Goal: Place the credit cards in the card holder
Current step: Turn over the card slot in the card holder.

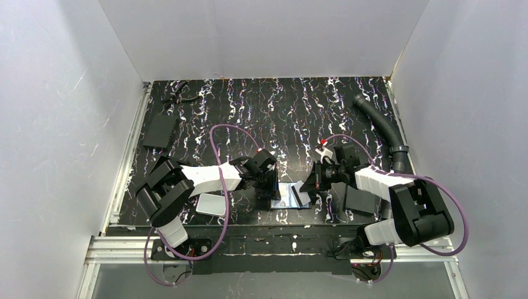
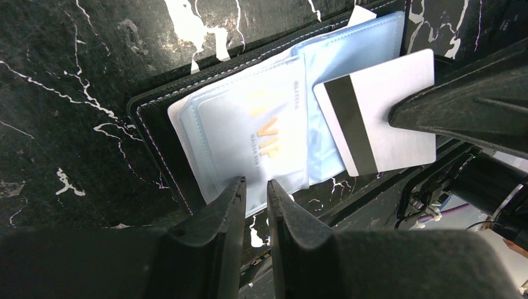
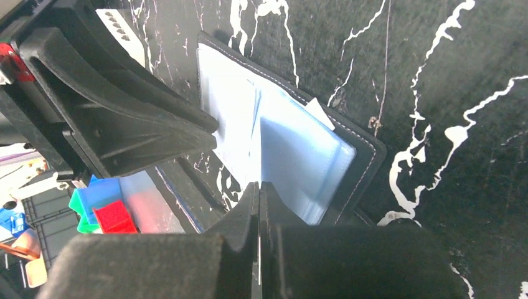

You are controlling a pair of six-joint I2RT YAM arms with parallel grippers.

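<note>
Left gripper (image 2: 255, 190) nearly shut on black folding card holder (image 2: 249, 124) pocket edge — right gripper (image 3: 259, 187) clamps silver striped card (image 2: 380, 118), 3 o'clock.

Top view evenly lit, white walls (image 1: 56, 124) bright, shadows soft. Wrist views: near fingers (image 2: 221, 224) blurred, mild sheen on clear pockets (image 2: 249, 124).

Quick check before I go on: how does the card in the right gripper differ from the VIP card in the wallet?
The striped card is outside the pockets, pinched at one edge by the right gripper; the VIP card sits inside a clear pocket of the card holder. The striped card shows a black stripe on plain silver; the VIP card shows orange lettering. Both are pale rectangles of similar size.
</note>
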